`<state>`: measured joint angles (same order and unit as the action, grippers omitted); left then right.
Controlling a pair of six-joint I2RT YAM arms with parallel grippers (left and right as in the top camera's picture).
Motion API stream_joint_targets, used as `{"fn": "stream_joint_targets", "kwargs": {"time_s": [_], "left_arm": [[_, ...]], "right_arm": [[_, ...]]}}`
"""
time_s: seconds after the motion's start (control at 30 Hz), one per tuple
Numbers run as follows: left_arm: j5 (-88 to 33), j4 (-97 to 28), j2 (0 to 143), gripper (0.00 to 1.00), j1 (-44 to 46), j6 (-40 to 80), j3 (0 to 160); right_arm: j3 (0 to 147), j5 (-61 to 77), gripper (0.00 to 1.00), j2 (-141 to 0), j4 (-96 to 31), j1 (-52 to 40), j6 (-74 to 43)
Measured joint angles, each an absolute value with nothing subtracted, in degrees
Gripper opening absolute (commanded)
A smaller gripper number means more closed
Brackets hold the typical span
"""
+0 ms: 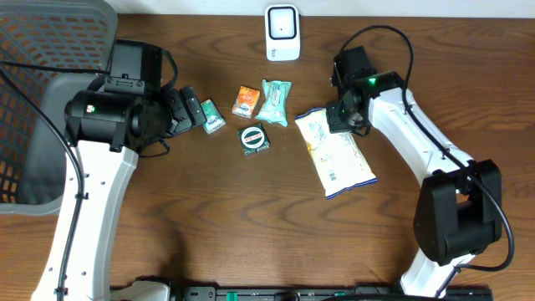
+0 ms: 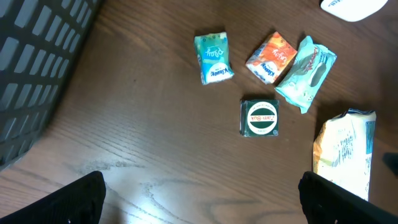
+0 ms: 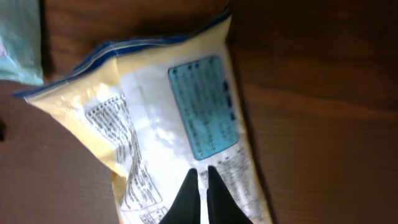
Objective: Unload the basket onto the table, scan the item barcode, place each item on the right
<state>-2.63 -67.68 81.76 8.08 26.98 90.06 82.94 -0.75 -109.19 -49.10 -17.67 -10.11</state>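
At the far left of the wooden table (image 1: 209, 226) you have the grey mesh basket (image 1: 33, 58). Just to its right, your left claw (image 1: 194, 110) hangs with its jaws spread as wide as they go and nothing between them. The small teal-and-white packet (image 1: 212, 117) lies just beyond its fingertips.

Further right sits the Zam-Buk tin (image 1: 255, 139), label up. Behind it are the orange packet (image 1: 245, 100) and the pale teal wrapper (image 1: 273, 102), which lie side by side and touch. The white scanner (image 1: 282, 33) stands at the back edge, well apart from everything else.

Your item, the yellow-and-white bag (image 1: 336, 155), lies flat on the table right of centre, tilted, with its blue-trimmed end toward the scanner. Your right claw (image 1: 337, 117) is over that upper end.

From the right wrist you see its fingers (image 3: 186, 199) pressed together with only a sliver between them. Their tips hover above the bag's printed face, just below the blue label panel (image 3: 204, 109). No fold of the film is pinched between them. The print is too blurred to pick out a barcode
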Motion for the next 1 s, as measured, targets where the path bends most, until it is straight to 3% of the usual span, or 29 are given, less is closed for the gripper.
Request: {"fn": "stream_joint_targets", "kwargs": {"time_s": [0.23, 0.6, 0.9, 1.0], "left_arm": [[-2.63, -67.68, 81.76, 0.98, 8.08, 26.98, 90.06], [-2.63, -67.68, 81.76, 0.97, 8.08, 26.98, 90.06], [-2.63, -67.68, 81.76, 0.98, 8.08, 26.96, 90.06], [-2.63, -67.66, 81.76, 0.98, 8.08, 26.98, 90.06]], "right_arm": [[70.74, 7.01, 0.01, -109.30, -33.98, -17.69, -9.89], [86.02, 11.38, 0.01, -109.69, -44.53, -17.69, -9.80], [79.05, 9.30, 0.01, -111.57, -40.77, -17.76, -10.55], [76.66, 14.57, 0.02, -116.31, -36.01, -18.17, -11.35]]}}
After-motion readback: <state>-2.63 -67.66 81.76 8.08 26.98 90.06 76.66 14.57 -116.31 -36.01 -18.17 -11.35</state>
